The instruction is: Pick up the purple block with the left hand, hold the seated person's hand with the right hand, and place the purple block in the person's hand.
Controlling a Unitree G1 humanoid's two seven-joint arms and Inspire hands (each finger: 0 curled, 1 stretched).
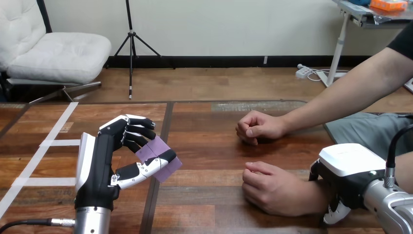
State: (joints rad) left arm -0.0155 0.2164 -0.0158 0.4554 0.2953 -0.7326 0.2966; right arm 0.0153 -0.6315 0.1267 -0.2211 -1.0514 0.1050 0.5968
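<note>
My left hand [100,165] is raised over the table's left part, with its thumb and fingers pinching the purple block [158,157]. The block is flat, square and tilted, clear of the tabletop. At the lower right my right hand [348,178] sits at the wrist of the person's nearer hand [270,187], and its fingers [336,213] curl round that wrist from the far side. That nearer hand rests on the table, loosely curled with its palm down. The purple block is about a hand's width to its left.
The person's farther hand [258,127] lies as a fist on the wooden table [204,122], with its forearm running off to the upper right. White tape lines [53,131] mark the table's left side.
</note>
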